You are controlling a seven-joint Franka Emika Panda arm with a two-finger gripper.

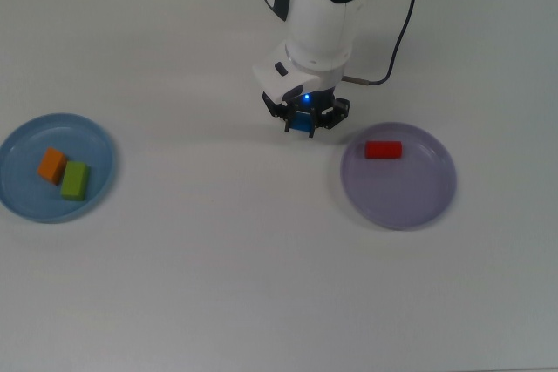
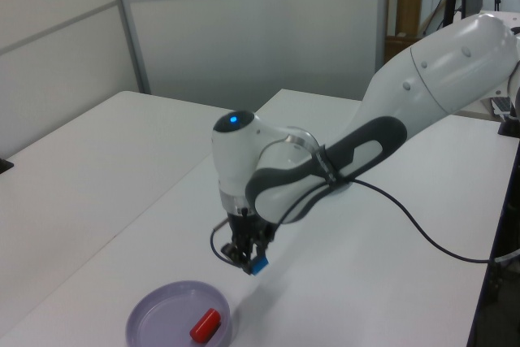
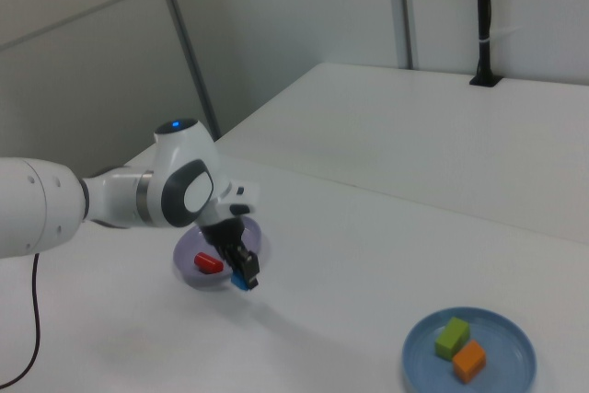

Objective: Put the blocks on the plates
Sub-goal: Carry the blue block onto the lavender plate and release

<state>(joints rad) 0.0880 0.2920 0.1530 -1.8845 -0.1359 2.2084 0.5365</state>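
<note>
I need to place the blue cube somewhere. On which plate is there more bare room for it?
The lavender plate has more: only the red block lies near its far rim, so its middle and near half are bare. The light blue plate is crowded; the orange block and green block fill its middle. The gripper holds the blue cube.
</note>
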